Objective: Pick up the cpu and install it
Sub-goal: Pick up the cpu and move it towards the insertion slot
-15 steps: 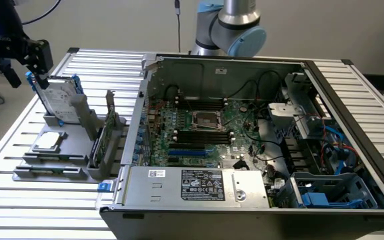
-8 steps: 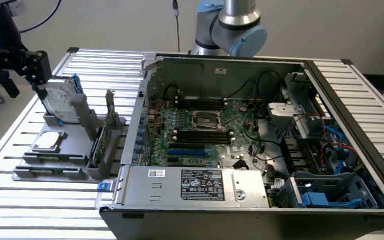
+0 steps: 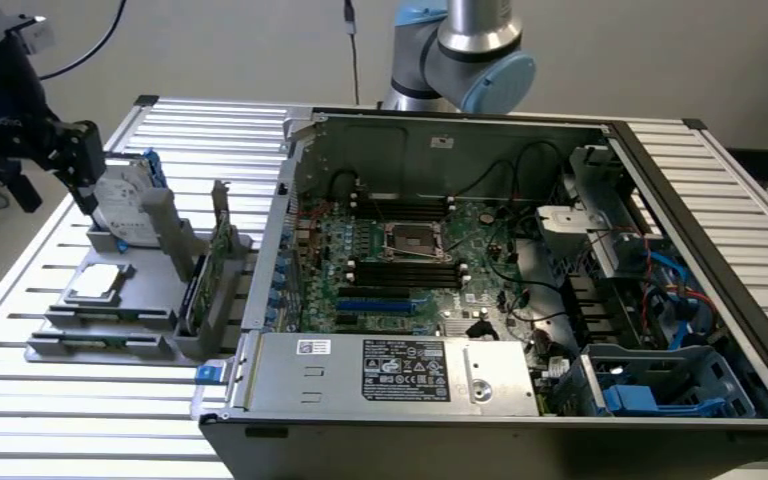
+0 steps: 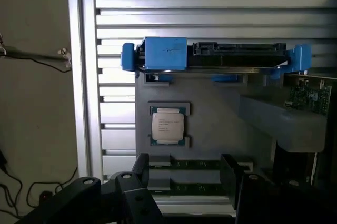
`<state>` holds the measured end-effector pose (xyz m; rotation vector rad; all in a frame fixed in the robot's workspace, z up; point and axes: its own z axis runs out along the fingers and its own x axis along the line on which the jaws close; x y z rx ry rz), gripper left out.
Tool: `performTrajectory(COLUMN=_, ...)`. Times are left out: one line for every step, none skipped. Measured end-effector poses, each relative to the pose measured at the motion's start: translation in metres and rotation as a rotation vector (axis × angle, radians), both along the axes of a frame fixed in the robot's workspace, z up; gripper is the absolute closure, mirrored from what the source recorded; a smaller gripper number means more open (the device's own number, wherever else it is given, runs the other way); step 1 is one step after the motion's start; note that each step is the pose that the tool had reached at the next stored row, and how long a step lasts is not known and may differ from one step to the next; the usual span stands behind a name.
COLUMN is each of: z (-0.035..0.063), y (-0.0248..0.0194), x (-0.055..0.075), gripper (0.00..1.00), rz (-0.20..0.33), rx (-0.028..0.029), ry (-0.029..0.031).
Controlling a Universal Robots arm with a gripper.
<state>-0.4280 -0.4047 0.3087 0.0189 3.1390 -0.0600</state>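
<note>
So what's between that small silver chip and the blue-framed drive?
Just a bare stretch of the grey holder, seen in the wrist view, separates the cpu from the drive.

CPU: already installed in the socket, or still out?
Out. The cpu lies flat on the grey holder beside the computer case.

Gripper aloft (jaws spread wide)

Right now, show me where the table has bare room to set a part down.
Bare slats lie at the exterior view's lower left, between the grey holder and the table edge; more lie past the hard drive, along the case. The holder is crowded with the cpu and drive.
</note>
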Motion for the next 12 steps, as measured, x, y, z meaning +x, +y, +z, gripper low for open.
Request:
performTrajectory(z=-0.0019, y=-0.0002, x=0.0, gripper=0.35, rz=0.002, rx=0.0, ry=0.0001)
performTrajectory(z=-0.0037, y=-0.0004, x=0.0, gripper=0.35, rz=0.004, rx=0.0, ry=0.0)
performTrajectory(z=-0.0055, y=-0.0005, x=0.0, gripper=0.35, rz=0.006, rx=-0.0001, ry=0.0)
performTrajectory(z=-0.0073, y=-0.0007, x=0.0, gripper=0.35, rz=0.008, rx=0.0, ry=0.0001)
performTrajectory(z=-0.0092, y=-0.0009, x=0.0, gripper=0.35, rz=0.01, rx=0.0, ry=0.0)
performTrajectory(z=-0.011, y=-0.001, x=0.0, gripper=0.35, rz=0.012, rx=-0.0001, ry=0.0)
performTrajectory(z=-0.0128, y=-0.0012, x=0.0, gripper=0.35, rz=0.013, rx=-0.0001, ry=0.0001)
performTrajectory(z=-0.0146, y=-0.0013, x=0.0, gripper=0.35, rz=0.015, rx=0.0, ry=0.0)
performTrajectory(z=-0.0163, y=-0.0015, x=0.0, gripper=0.35, rz=0.017, rx=-0.0001, ry=0.0)
performTrajectory(z=-0.0183, y=-0.0017, x=0.0, gripper=0.35, rz=0.019, rx=0.0, ry=-0.0001)
performTrajectory(z=-0.02, y=-0.0018, x=0.0, gripper=0.35, rz=0.021, rx=0.0, ry=0.0)
performTrajectory(z=-0.0218, y=-0.002, x=0.0, gripper=0.35, rz=0.023, rx=0.0, ry=0.0)
